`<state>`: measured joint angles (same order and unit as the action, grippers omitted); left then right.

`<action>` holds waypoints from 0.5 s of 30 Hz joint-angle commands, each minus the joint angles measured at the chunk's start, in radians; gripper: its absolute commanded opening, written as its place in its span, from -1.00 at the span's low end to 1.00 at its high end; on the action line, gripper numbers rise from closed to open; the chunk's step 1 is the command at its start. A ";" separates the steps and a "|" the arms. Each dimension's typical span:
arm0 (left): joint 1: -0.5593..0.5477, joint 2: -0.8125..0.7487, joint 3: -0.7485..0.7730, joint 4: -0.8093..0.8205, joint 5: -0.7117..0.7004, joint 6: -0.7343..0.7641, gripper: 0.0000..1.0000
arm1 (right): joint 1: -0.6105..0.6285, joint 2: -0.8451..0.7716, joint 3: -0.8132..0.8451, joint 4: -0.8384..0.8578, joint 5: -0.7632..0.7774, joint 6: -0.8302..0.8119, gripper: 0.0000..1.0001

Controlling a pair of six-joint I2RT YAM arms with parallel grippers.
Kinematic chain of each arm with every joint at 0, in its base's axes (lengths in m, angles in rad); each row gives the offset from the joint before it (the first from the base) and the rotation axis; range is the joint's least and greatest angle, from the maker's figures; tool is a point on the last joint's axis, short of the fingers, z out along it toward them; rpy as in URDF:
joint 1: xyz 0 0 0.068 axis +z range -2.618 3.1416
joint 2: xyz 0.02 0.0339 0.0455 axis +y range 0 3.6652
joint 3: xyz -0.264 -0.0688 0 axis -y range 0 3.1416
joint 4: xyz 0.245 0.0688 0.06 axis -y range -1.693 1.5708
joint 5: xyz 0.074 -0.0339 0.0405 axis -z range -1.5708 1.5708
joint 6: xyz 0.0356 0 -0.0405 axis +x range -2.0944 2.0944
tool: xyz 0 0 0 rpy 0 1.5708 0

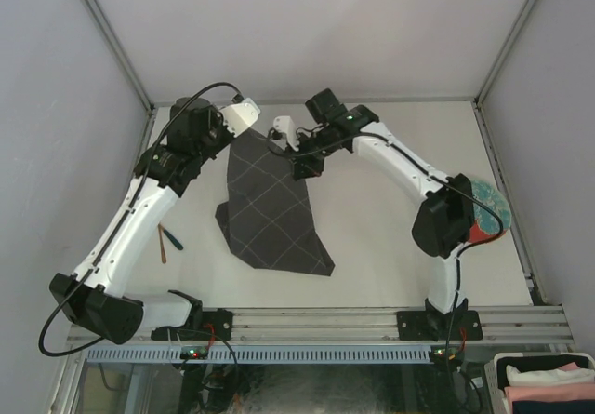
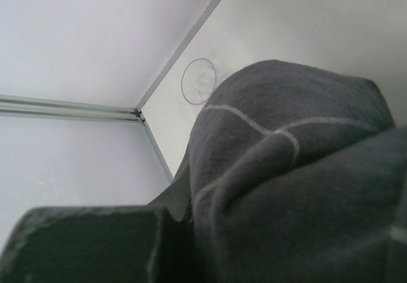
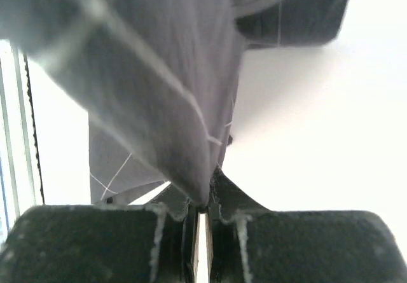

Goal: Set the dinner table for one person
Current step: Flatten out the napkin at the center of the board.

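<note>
**Item: cloth** [image 1: 274, 214], dark grey with pale checked lines. You find it left of centre on the surface [image 1: 390, 237]. Its long axis runs from the far side toward the near rails [image 1: 325, 321], leaning a little rightward as it comes near. The near end lies flat. The far end is raised and gathered.

**Holds:** the left jaws are together at the far left corner, with a fold of the cloth bunched over them. The right jaws are pinched on the far right corner, the fabric hanging from the slit between them. The two grips sit close together, so the far edge between them looks slack. From both, the cloth trails back toward the arm bases. Neither arm is nearer: left arm [image 1: 139, 219] and right arm [image 1: 400, 163] both reach to the far end.

**Judgement:** your coming move likely turns on parting the grips across the long axis to flatten that edge.

**Other stock:**
- plate [image 1: 485, 195], teal and red, at the right edge, partly under the right arm
- two utensils [image 1: 168, 239], left of the cloth
- clear glass [image 2: 198, 81], near the far wall, seen from the left wrist only

**Room:** the surface is off-white and matte, the walls [image 1: 307, 23] plain and pale. A bin of folded fabric [image 1: 548, 381] sits below the near rails.
</note>
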<state>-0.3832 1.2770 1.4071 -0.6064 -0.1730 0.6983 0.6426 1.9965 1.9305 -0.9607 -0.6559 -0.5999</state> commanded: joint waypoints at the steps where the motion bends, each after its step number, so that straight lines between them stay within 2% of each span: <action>1: 0.001 -0.063 -0.022 0.082 -0.015 0.040 -0.99 | -0.090 -0.130 0.046 -0.118 0.030 -0.059 -1.00; 8: 0.007 -0.072 0.019 0.051 -0.006 0.059 -0.99 | -0.202 -0.176 0.243 -0.234 0.077 -0.046 -1.00; 12: 0.010 -0.072 0.087 -0.011 0.011 0.082 -1.00 | -0.210 -0.192 0.370 -0.291 0.084 -0.011 -1.00; 15: 0.015 -0.090 0.143 -0.060 0.027 0.110 -1.00 | -0.202 -0.240 0.390 -0.287 0.091 0.022 -1.00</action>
<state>-0.3828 1.2430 1.4281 -0.6403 -0.1623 0.7635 0.4362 1.8511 2.2711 -1.2011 -0.5968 -0.6216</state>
